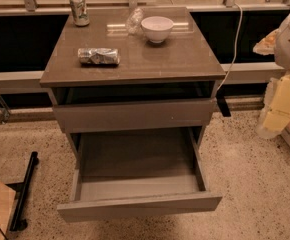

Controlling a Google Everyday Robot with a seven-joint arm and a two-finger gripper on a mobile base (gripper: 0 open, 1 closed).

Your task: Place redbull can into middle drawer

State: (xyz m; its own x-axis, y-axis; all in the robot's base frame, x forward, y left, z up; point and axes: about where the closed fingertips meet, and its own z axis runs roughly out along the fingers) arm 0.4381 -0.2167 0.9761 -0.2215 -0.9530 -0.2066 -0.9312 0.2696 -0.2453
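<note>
Gripper at the right edge of frame, open. Redbull can (99, 56) lying sideways on cabinet top (185, 59), middle drawer (140, 205) pulled open below. Risks: rolling away under an off-centre pinch — or grabbing the upright soda can (79, 9) instead.

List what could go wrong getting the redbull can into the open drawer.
The redbull can lies on its side near the front edge of the top; a poor grasp might roll it off. The soda can stands behind it and might be knocked or grabbed by mistake. The closed front overhangs the rear of the drawer, so a drop too far back may hit it. The gripper is in view.
</note>
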